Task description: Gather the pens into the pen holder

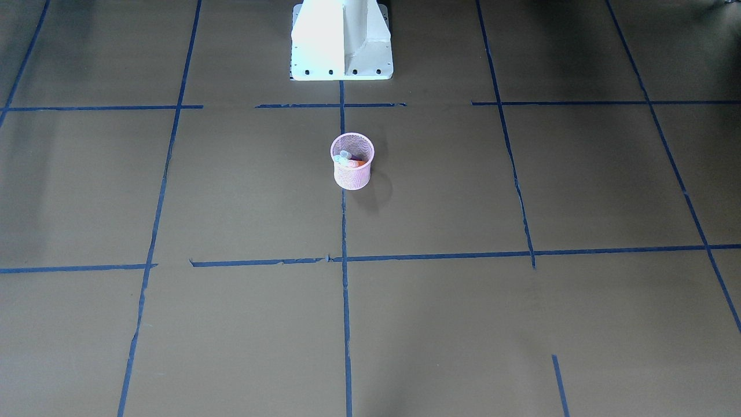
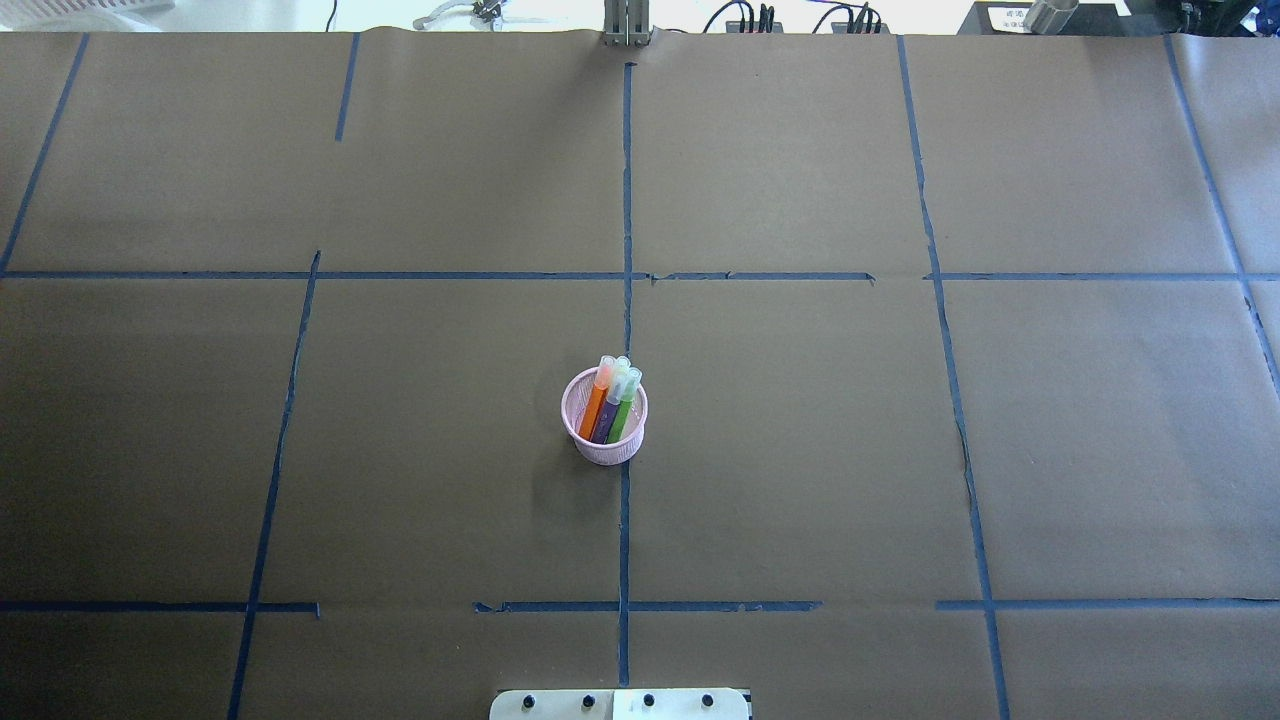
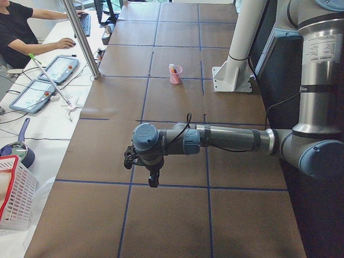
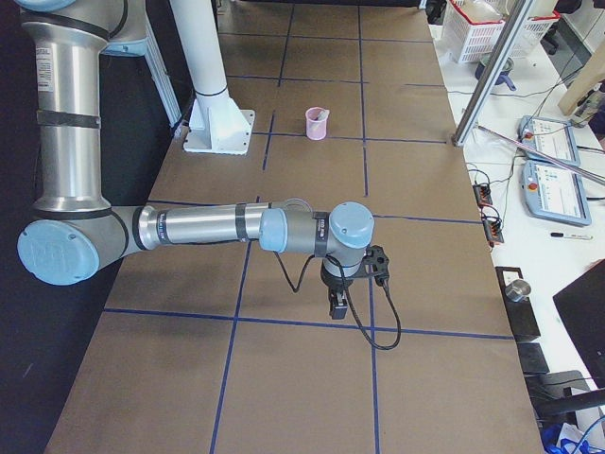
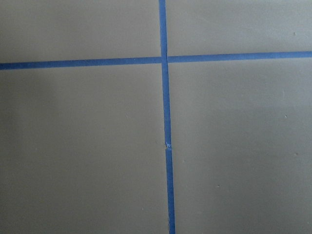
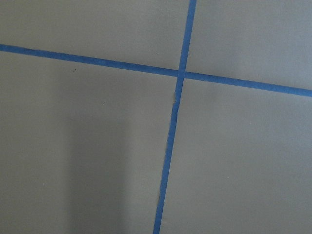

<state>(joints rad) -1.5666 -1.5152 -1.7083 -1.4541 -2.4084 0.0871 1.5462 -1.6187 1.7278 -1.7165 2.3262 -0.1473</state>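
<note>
The pink mesh pen holder [image 2: 604, 446] stands upright at the table's middle, on a blue tape line. The orange pen [image 2: 597, 397], the purple pen [image 2: 605, 421] and the green pen [image 2: 624, 409] stand inside it, leaning, pale ends up. The holder also shows in the front view [image 1: 352, 175] and both side views [image 3: 176, 76] [image 4: 317, 125]. My left gripper [image 3: 153, 179] hangs over the table's left end, far from the holder. My right gripper [image 4: 337, 305] hangs over the right end. I cannot tell whether either is open or shut. The wrist views show only paper and tape.
The robot's white base [image 1: 341, 43] stands behind the holder. Brown paper with blue tape lines [image 2: 626, 250] covers the table. A metal post [image 3: 80, 37] stands at the far edge. An operator [image 3: 19, 29] and teach pendants [image 3: 32, 94] are beyond it, and a white basket [image 3: 13, 199].
</note>
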